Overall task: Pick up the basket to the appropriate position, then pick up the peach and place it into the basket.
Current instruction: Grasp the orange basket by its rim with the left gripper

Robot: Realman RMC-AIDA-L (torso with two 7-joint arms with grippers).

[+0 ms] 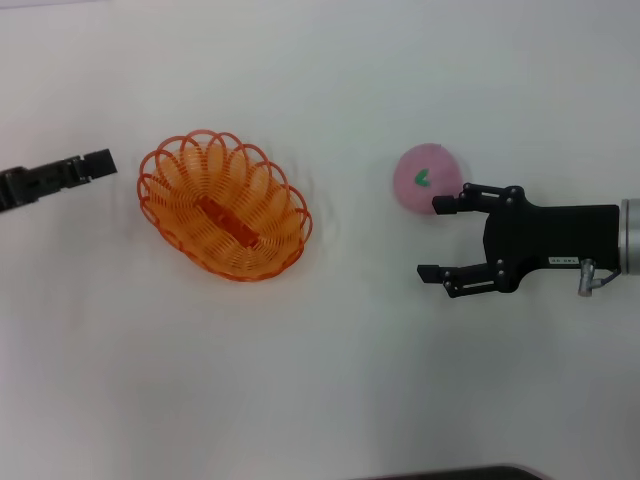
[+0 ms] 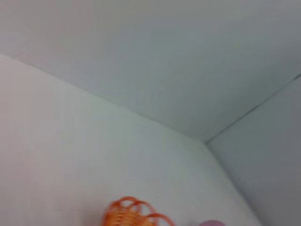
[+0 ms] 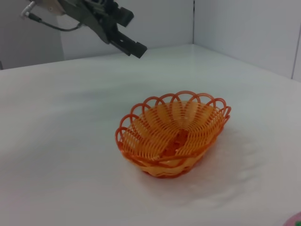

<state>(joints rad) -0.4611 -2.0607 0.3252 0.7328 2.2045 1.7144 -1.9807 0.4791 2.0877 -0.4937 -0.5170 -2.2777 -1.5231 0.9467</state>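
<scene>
Head view, bare white worktop (image 1: 330,380), basket (image 1: 224,204) sitting empty, peach (image 1: 428,179) touching released right end effector (image 1: 436,238), left end effector (image 1: 95,162) off beside basket, grip unclear

A lab: bare white tabletop (image 1: 330,380), plain walls (image 3: 244,28).

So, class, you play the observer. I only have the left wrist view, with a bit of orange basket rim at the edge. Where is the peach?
Observer: The peach lies on the table to the right of the basket, apart from it.
Operator: Is anything in the basket?
Observer: No, it is empty.
Operator: And the grippers?
Observer: The right gripper is open beside the peach, not around it. The left gripper sits left of the basket, clear of it.
</scene>
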